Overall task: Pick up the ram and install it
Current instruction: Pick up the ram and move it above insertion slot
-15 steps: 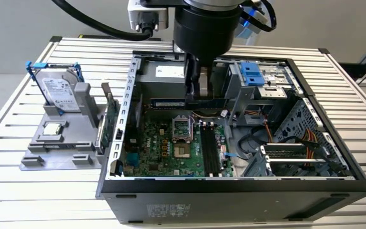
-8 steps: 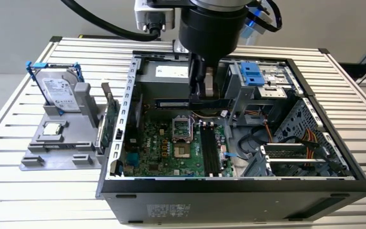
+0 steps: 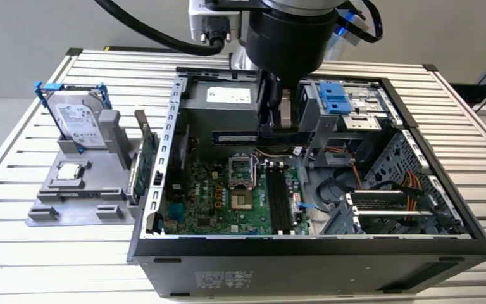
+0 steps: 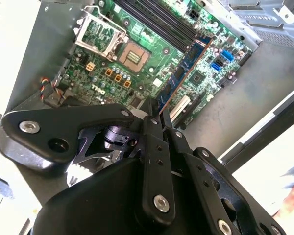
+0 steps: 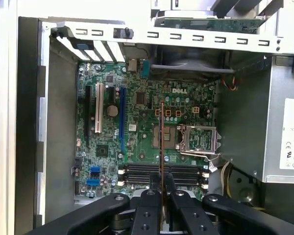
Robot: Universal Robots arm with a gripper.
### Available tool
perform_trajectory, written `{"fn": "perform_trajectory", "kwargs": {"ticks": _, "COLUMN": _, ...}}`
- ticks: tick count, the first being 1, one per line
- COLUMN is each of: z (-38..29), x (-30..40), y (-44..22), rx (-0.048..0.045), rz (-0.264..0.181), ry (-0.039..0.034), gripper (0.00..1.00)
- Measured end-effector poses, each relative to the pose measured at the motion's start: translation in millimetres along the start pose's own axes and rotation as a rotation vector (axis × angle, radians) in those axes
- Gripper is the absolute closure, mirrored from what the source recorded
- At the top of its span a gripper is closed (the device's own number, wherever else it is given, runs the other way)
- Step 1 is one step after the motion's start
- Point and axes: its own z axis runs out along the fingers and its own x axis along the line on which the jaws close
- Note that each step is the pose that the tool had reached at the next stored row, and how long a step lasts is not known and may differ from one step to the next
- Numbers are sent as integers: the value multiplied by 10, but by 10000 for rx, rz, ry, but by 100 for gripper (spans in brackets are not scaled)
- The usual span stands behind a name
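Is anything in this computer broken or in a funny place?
Nothing looks broken. The ram is not in its black slots; the gripper holds it near its middle above the motherboard. The hard drive stands outside the case, on a grey holder on the table.

a pale slatted metal table against a plain grey background.

exterior view | arm enters frame at 12 o'clock, reaching into open case | gripper pinches the ram, stick level above motherboard | memory slots at 6 o'clock of gripper | hard drive at 9 o'clock of case
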Motion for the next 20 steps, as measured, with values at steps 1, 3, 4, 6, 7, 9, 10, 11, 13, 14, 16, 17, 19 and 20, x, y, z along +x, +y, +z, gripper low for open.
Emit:
{"fn": "perform_trajectory", "kwargs": {"ticks": 1, "z": 0, "x": 0, "y": -8, "rx": 1, "rz": 0, "ry": -1, "gripper": 100}}
{"fn": "perform_trajectory", "kwargs": {"ticks": 3, "z": 0, "x": 0, "y": -23, "rx": 0, "rz": 0, "ry": -1, "gripper": 100}}
{"fn": "perform_trajectory", "kwargs": {"ticks": 4, "z": 0, "x": 1, "y": -29, "rx": 0, "rz": 0, "ry": -1, "gripper": 100}}
{"fn": "perform_trajectory", "kwargs": {"ticks": 6, "z": 0, "x": 1, "y": -39, "rx": 0, "rz": 2, "ry": 0, "gripper": 100}}
{"fn": "perform_trajectory", "kwargs": {"ticks": 7, "z": -1, "x": 1, "y": -44, "rx": 0, "rz": 5, "ry": 0, "gripper": 100}}
{"fn": "perform_trajectory", "kwargs": {"ticks": 9, "z": -1, "x": 1, "y": -52, "rx": 0, "rz": 7, "ry": -1, "gripper": 100}}
{"fn": "perform_trajectory", "kwargs": {"ticks": 10, "z": -1, "x": 1, "y": -55, "rx": 1, "rz": 8, "ry": -1, "gripper": 100}}
{"fn": "perform_trajectory", "kwargs": {"ticks": 11, "z": -1, "x": 1, "y": -56, "rx": 1, "rz": 9, "ry": -1, "gripper": 100}}
{"fn": "perform_trajectory", "kwargs": {"ticks": 13, "z": -1, "x": 1, "y": -58, "rx": 1, "rz": 9, "ry": 0, "gripper": 100}}
{"fn": "perform_trajectory", "kwargs": {"ticks": 14, "z": -1, "x": 1, "y": -58, "rx": 0, "rz": 10, "ry": 0, "gripper": 100}}
{"fn": "perform_trajectory", "kwargs": {"ticks": 16, "z": -1, "x": -4, "y": -59, "rx": 0, "rz": 17, "ry": -1, "gripper": 100}}
{"fn": "perform_trajectory", "kwargs": {"ticks": 17, "z": 0, "x": -10, "y": -59, "rx": 1, "rz": 24, "ry": -1, "gripper": 100}}
{"fn": "perform_trajectory", "kwargs": {"ticks": 19, "z": 0, "x": -22, "y": -58, "rx": 1, "rz": 41, "ry": -1, "gripper": 100}}
{"fn": "perform_trajectory", "kwargs": {"ticks": 20, "z": 0, "x": -30, "y": -59, "rx": 1, "rz": 53, "ry": -1, "gripper": 100}}
